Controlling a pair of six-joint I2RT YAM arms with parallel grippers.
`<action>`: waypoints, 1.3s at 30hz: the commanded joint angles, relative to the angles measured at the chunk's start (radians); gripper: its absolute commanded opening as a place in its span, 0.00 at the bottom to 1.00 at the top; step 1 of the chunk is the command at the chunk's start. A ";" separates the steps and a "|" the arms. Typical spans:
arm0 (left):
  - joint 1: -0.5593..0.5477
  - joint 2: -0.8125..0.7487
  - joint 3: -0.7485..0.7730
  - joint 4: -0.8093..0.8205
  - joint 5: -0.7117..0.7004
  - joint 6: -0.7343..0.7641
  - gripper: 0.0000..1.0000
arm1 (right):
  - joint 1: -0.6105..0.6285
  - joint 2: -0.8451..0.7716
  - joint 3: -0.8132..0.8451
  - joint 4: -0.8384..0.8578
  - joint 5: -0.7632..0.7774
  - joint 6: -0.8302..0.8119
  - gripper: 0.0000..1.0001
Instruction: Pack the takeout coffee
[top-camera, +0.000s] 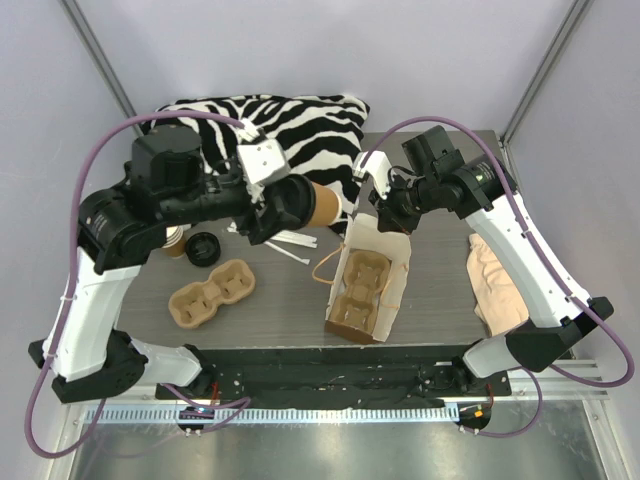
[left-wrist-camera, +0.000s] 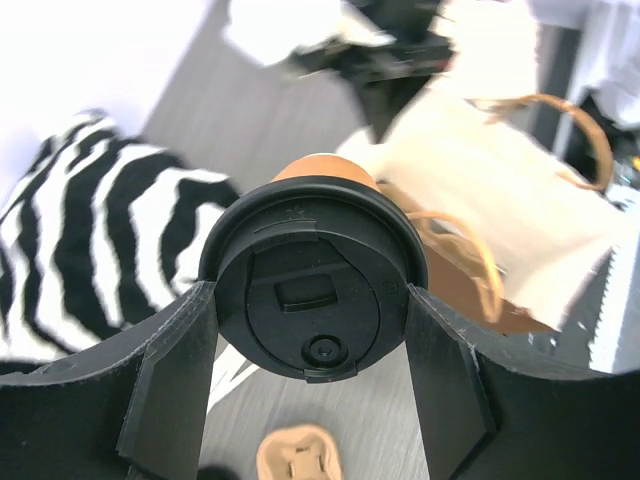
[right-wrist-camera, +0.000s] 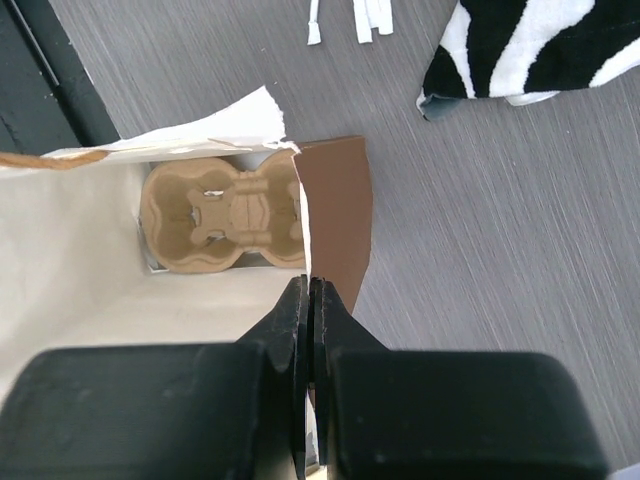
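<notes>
My left gripper (top-camera: 296, 202) is shut on the takeout coffee (top-camera: 318, 205), a brown kraft cup with a black lid (left-wrist-camera: 312, 276), held on its side above the table left of the paper bag (top-camera: 372, 278). In the left wrist view the fingers (left-wrist-camera: 445, 370) clamp the lid's sides. My right gripper (top-camera: 384, 212) is shut on the bag's far rim (right-wrist-camera: 307, 250) and holds the bag open. A pulp cup carrier (right-wrist-camera: 222, 216) lies in the bag's bottom; it also shows in the top view (top-camera: 361, 293).
A second pulp carrier (top-camera: 212, 293) lies on the table at the left. A loose black lid (top-camera: 203, 248) and a cup stack (top-camera: 175, 240) sit near the left arm. White sticks (top-camera: 290, 242) lie mid-table. A zebra cloth (top-camera: 290, 125) covers the back; beige cloth (top-camera: 495, 280) lies right.
</notes>
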 joint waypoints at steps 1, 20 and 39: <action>-0.114 0.031 0.067 -0.026 -0.014 0.060 0.23 | 0.004 -0.019 -0.003 0.053 0.019 0.038 0.01; -0.437 0.147 0.018 -0.045 -0.262 0.203 0.21 | 0.005 -0.002 0.014 0.059 0.013 0.063 0.01; -0.464 0.216 -0.210 0.083 -0.273 0.281 0.20 | 0.005 -0.036 -0.048 0.082 -0.050 0.130 0.01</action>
